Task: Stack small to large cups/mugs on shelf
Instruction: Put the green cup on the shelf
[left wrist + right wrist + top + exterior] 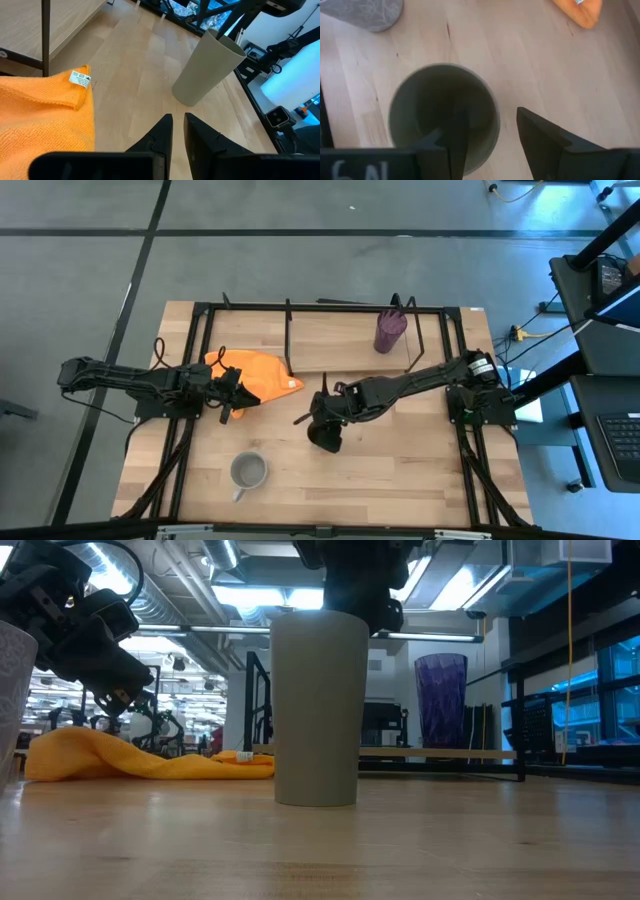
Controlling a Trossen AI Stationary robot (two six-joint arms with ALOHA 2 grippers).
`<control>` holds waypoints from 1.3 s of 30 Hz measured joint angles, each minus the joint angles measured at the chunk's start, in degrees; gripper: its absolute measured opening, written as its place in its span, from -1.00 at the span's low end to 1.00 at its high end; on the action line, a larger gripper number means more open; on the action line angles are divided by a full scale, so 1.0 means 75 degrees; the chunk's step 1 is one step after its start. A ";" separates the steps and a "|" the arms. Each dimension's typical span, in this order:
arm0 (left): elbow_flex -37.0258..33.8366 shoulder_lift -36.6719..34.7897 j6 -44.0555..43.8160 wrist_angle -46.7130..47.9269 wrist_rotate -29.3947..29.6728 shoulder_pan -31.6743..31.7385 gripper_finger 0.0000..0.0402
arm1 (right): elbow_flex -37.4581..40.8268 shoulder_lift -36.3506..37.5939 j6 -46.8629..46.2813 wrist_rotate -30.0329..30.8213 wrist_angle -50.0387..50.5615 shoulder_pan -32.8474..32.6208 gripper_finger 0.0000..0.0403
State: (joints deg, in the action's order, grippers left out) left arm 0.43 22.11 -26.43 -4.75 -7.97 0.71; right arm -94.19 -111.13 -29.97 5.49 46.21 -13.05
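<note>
Olive-green cup point(444, 117) upright; right hand point(487, 132) straddles rim, one finger inside.

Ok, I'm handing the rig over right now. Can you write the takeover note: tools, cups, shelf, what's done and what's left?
Right tool: open, one finger inside the olive-green cup, one outside its rim; the cup stands on the table, mid-front.
Left tool: nearly shut, empty, over the orange cloth.
Purple ribbed cup: upright on the shelf, right side.
Grey mug: on the table, front left, untouched.
Done: purple cup on the shelf.
Left: close on the olive-green cup, nest it in the purple one, then bring the grey mug if it fits.
</note>
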 joint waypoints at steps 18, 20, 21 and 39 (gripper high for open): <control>0.0003 0.0000 0.0002 0.0002 0.0000 0.0000 -0.79 | 0.0238 -0.0012 0.0224 -0.0032 0.0445 0.0265 -0.18; 0.0001 -0.0001 0.0002 0.0003 0.0000 0.0000 -0.79 | 0.0295 -0.0012 0.0220 -0.0114 0.0408 0.0272 -0.18; 0.0003 0.0000 0.0000 0.0003 0.0000 0.0000 -0.79 | 0.0349 -0.0012 0.0205 -0.0140 0.0347 0.0272 -0.18; 0.0001 0.0000 0.0002 0.0003 0.0000 0.0000 -0.79 | 0.0382 -0.0012 0.0227 -0.0357 0.0382 0.0269 -0.94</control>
State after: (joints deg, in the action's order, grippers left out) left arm 0.43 22.11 -26.41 -4.73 -7.97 0.71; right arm -91.33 -111.22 -28.26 2.81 49.08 -11.03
